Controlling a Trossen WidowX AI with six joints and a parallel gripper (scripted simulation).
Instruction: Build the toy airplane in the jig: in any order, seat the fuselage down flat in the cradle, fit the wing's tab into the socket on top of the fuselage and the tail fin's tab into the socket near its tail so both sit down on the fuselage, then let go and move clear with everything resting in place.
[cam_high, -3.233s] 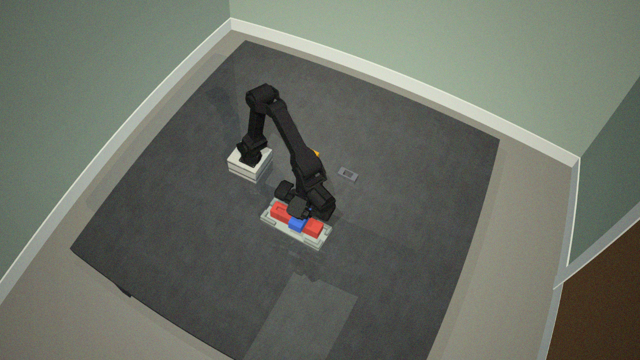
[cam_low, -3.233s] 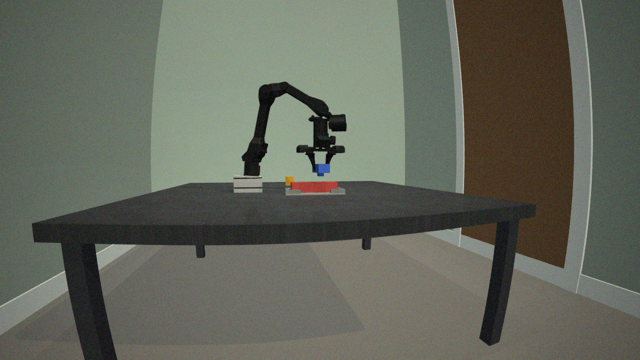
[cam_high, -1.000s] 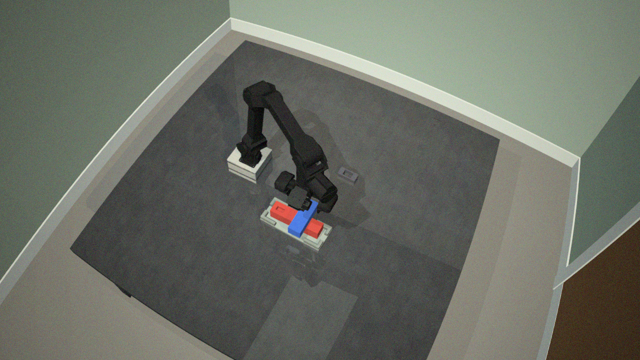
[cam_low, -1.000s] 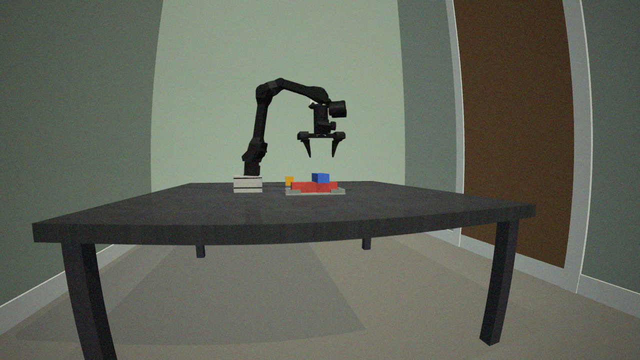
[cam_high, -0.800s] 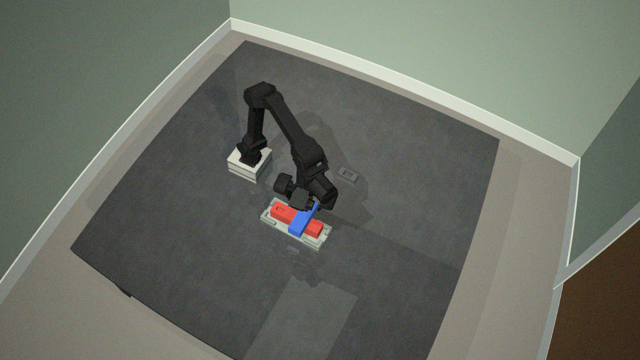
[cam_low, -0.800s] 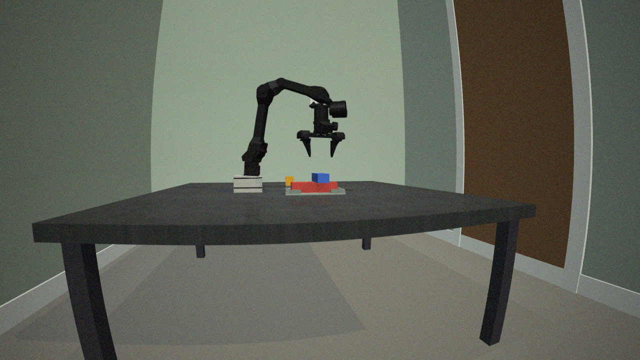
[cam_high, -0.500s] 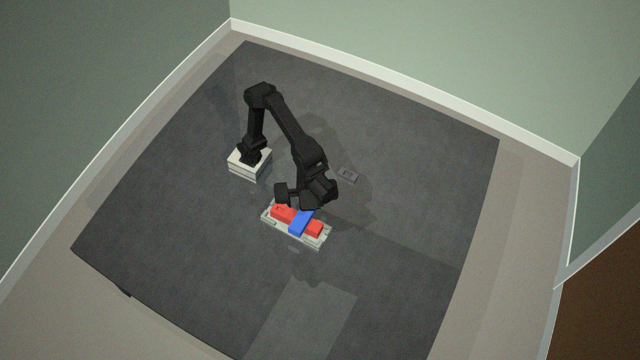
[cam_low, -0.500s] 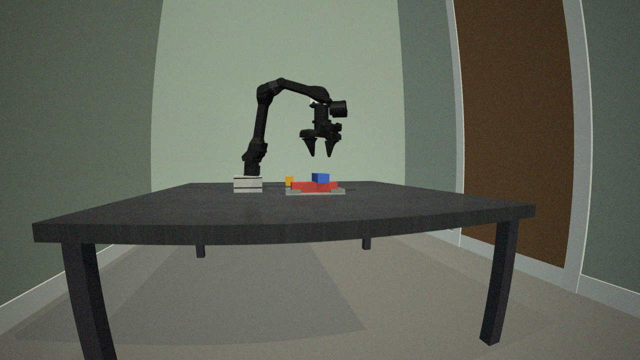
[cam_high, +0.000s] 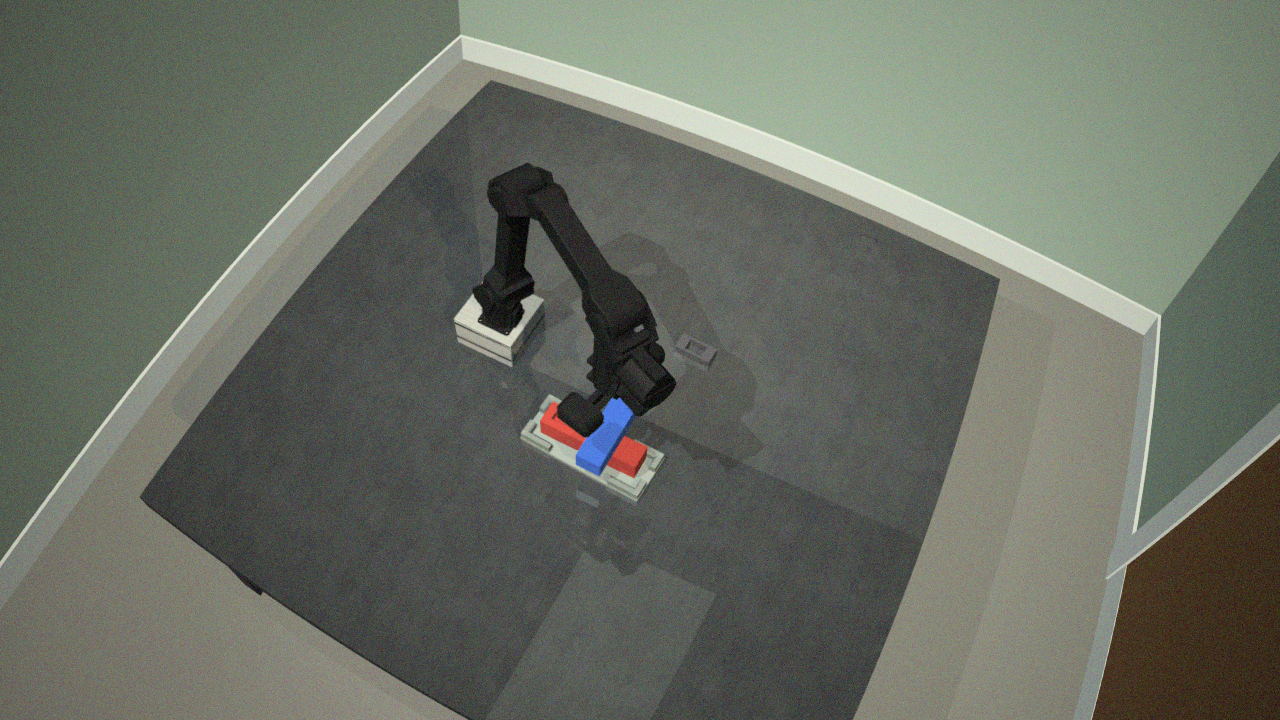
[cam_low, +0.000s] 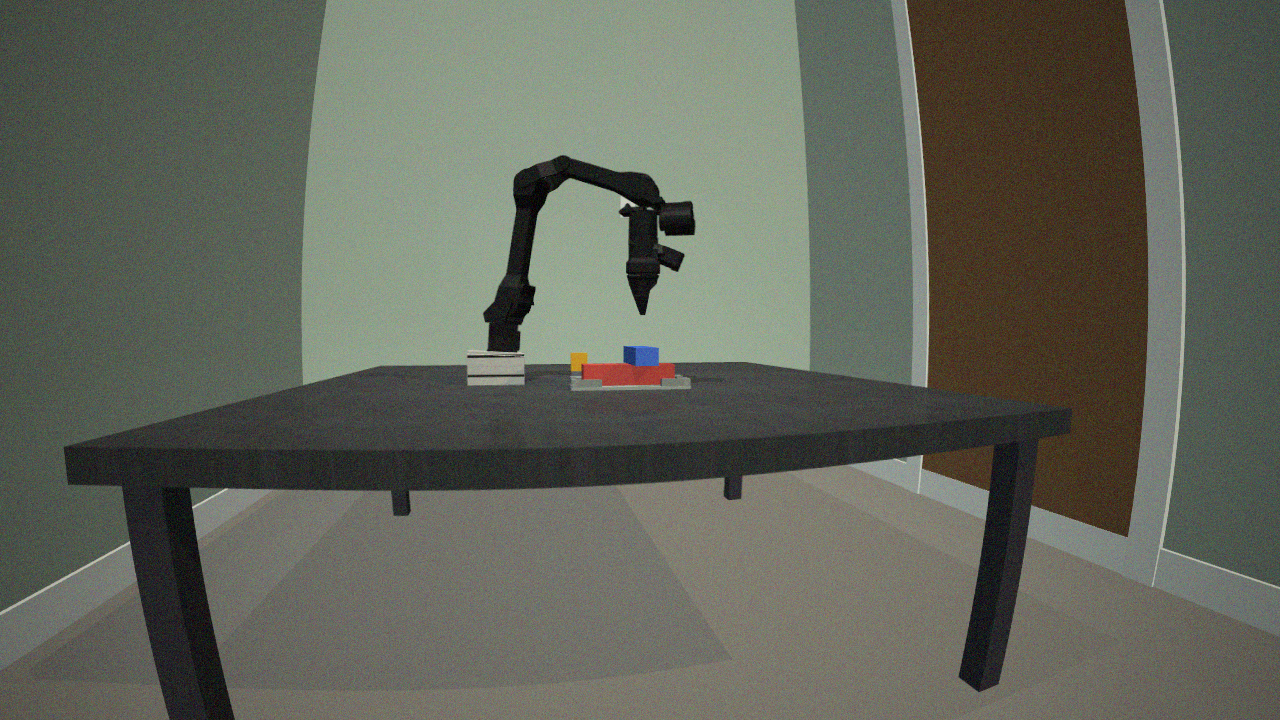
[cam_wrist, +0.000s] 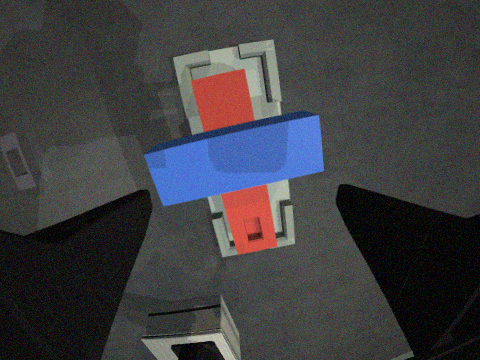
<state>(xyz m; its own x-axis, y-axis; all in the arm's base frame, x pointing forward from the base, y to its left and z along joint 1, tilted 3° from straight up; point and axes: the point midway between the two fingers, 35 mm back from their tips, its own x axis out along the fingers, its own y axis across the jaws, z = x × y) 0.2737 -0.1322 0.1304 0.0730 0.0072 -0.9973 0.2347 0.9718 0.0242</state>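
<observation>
The red fuselage (cam_high: 631, 456) (cam_low: 608, 374) (cam_wrist: 222, 100) lies flat in the pale jig (cam_high: 536, 437) (cam_low: 586, 385) (cam_wrist: 274, 57). The blue wing (cam_high: 606, 436) (cam_low: 640, 356) (cam_wrist: 240, 160) lies across the fuselage's top, with no gap visible in the exterior view; its tab is hidden. The socket near the tail (cam_wrist: 254, 228) is empty. The orange tail fin (cam_low: 579, 361) stands on the table behind the jig; the arm hides it in the top view. My gripper (cam_low: 641, 314) (cam_wrist: 246, 196) is open and empty above the wing, its fingers seen edge-on in the exterior view.
A small grey slotted holder (cam_high: 696, 351) (cam_wrist: 17, 160) lies on the table beyond the jig. The arm's white base block (cam_high: 484, 342) (cam_low: 494, 370) (cam_wrist: 190, 325) stands to the left of the jig in the top and exterior views.
</observation>
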